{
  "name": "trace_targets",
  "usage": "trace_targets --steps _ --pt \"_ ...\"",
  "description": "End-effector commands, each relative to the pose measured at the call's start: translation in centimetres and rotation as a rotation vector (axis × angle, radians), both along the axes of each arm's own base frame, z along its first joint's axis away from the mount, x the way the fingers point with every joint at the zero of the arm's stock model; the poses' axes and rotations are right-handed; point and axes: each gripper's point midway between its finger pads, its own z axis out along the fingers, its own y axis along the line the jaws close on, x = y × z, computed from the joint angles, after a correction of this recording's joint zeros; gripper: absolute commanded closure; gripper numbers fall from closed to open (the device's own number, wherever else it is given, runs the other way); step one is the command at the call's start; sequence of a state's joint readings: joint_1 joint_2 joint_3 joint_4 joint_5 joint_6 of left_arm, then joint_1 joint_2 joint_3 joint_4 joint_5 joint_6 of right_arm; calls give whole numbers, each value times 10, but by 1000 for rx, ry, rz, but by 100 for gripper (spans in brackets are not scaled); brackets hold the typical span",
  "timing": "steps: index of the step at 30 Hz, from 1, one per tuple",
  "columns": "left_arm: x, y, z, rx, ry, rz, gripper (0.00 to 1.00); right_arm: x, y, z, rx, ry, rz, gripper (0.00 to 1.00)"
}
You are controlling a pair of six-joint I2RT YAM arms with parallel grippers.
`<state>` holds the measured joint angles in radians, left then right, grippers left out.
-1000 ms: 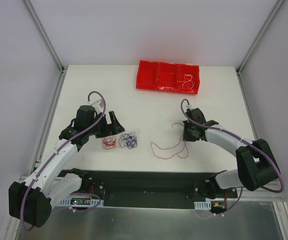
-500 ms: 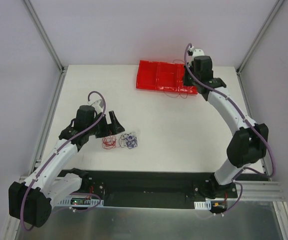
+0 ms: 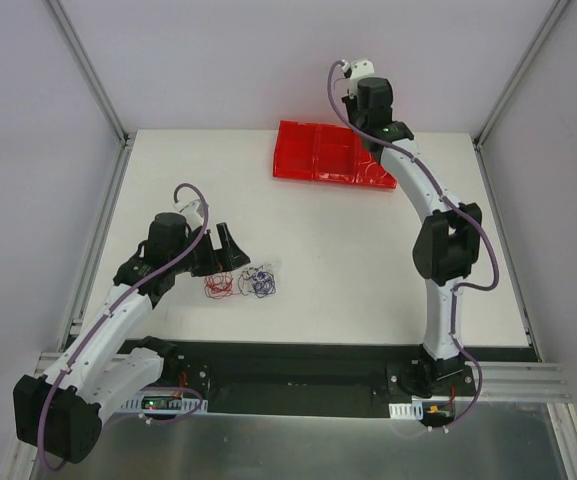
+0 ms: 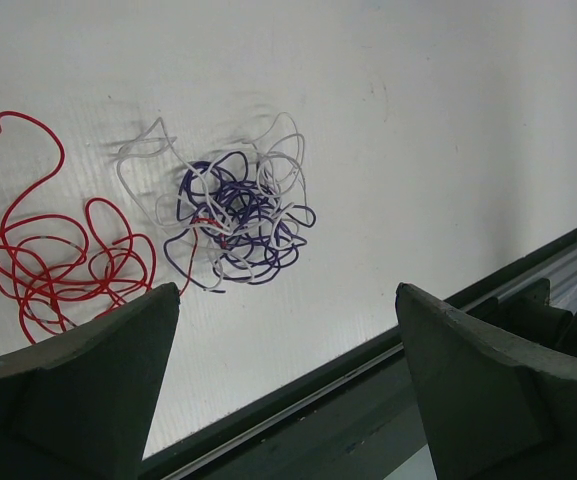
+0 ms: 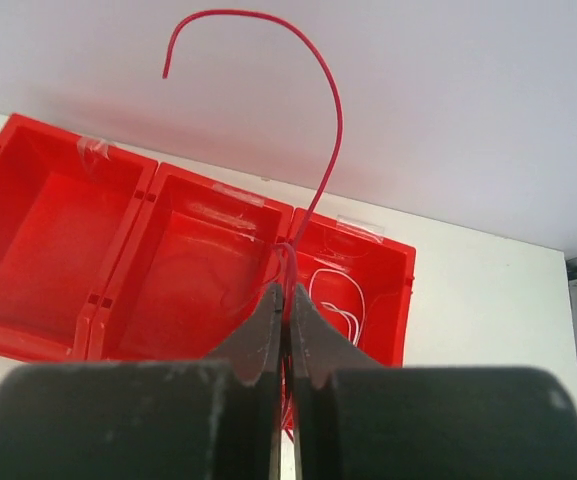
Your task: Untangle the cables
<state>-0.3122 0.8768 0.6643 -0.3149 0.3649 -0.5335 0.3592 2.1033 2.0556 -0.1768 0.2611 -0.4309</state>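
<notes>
Item, left side: left pincer (image 4: pixel 286 295) is hanging wide open and empty low over the worktop (image 3: pixel 348 250), unchanged over the last second. Just ahead of it a loose red cable (image 4: pixel 63 265) is lying in curls, and beside that, joined to it by a short red stretch, a knotted clump of purple and white cables (image 4: pixel 243 215) is sitting untouched. Item, centre: the long red strand that was trailing on the worktop a second ago is no longer lying there. Item, right side: right pincer (image 5: pixel 286 295) is clamping shut on that red strand (image 5: pixel 318 150), having swung from low over the worktop up to the far edge. It is now hovering above the red tray (image 5: pixel 28 200) of three compartments. The strand's free end is arching upward, its lower part is dropping out of sight behind the jaws, and it is not clear which compartment lies beneath it. A white cable (image 5: pixel 338 305) is already resting in the right-hand compartment. Assessment: one strand is being carried off for sorting, probably needing only a release over a compartment. The knotted clump is still awaiting separation.
</notes>
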Motion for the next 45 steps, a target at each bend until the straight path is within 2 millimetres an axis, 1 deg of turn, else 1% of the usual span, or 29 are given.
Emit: trace_targets --steps 1,4,6,10,11,12,14,16,17,18,21,26,28,31,32,34,36,37,38,40,42,43,45 --pt "-1 2 2 8 -8 -9 11 11 6 6 -87 -66 4 100" --pt "0 1 2 12 -5 -15 11 18 21 -18 -93 -46 49 100" --pt "0 1 2 14 -5 -15 11 24 29 -40 -72 -24 47 100" --pt "0 1 2 9 -3 -11 11 38 45 -78 60 61 42 100" --pt "0 2 3 9 -7 -8 11 41 46 -90 104 90 30 100" --pt "-2 2 1 7 0 -9 11 44 52 -94 175 113 42 100" --pt "-2 2 2 7 -5 -8 11 49 55 -115 292 170 48 100" --pt "-3 2 2 4 -4 -11 11 52 56 -130 400 209 42 100" --pt "-3 2 2 2 -4 -10 11 51 60 -135 460 237 73 100" --pt "-4 1 2 1 -1 -14 11 50 61 -143 507 261 74 100" --pt "-6 2 2 -1 -1 -13 11 44 55 -156 561 309 52 100" --pt "-7 1 1 -3 1 -14 11 31 33 -170 511 361 -9 100" --pt "-7 1 0 -1 6 -14 11 23 33 -172 485 388 0 100" --pt "-6 2 -1 2 9 -14 11 11 38 -168 460 370 47 100" --pt "-6 2 -1 3 9 -13 11 8 38 -165 425 345 65 100" --pt "-6 1 -1 3 11 -16 11 3 29 -171 377 365 26 100" --pt "-6 1 0 0 9 -19 11 9 23 -165 345 371 -4 100" --pt "-6 1 0 0 9 -19 11 12 19 -168 322 374 -30 100" --pt "-6 1 1 -1 5 -17 11 14 20 -169 313 378 -27 100" --pt "-6 2 0 0 5 -14 11 16 21 -178 301 396 -25 85" --pt "-6 2 -1 3 8 -10 11 17 24 -179 289 404 -25 73" --pt "-6 3 0 3 5 -6 11 18 24 -177 282 401 -23 70" --pt "-6 6 -1 18 10 9 10 17 25 -166 274 386 -25 65"
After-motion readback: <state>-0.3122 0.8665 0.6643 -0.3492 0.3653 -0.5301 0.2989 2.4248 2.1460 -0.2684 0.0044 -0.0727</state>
